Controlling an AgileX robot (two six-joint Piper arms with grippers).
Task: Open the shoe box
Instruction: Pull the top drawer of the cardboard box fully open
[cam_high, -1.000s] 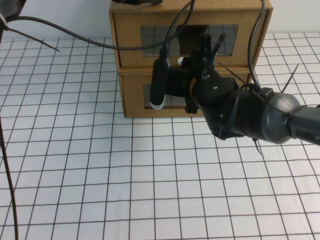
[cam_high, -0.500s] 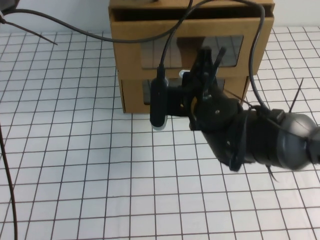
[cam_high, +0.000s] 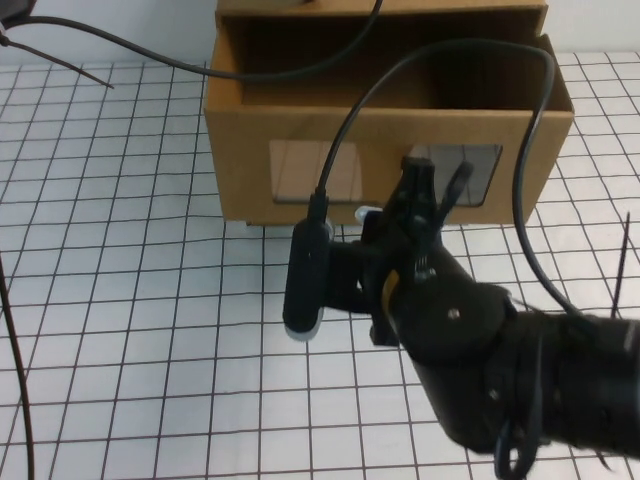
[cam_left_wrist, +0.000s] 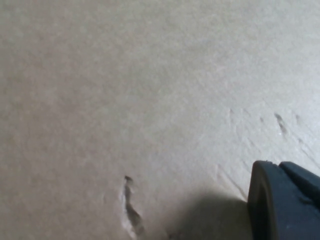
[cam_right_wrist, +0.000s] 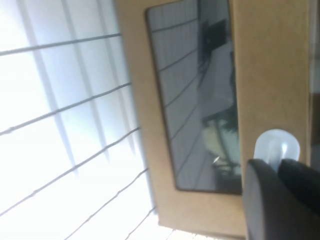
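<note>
Drawer (cam_high: 240, 150) out
R gripper (cam_right_wrist: 279, 172) pinched shut on knob (cam_right_wrist: 276, 146) at its tips, to pull; L gripper (cam_left_wrist: 286, 200) on box cardboard (cam_left_wrist: 125, 90), prob. bracing, opening unclear.

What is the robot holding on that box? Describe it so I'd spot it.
Find the shoe box at the table's far side, then its pulled-out drawer front with two dark windows. Between those windows sits a small pale knob, the only rounded, translucent part; the right gripper is shut on it, the left gripper close to plain cardboard.
</note>
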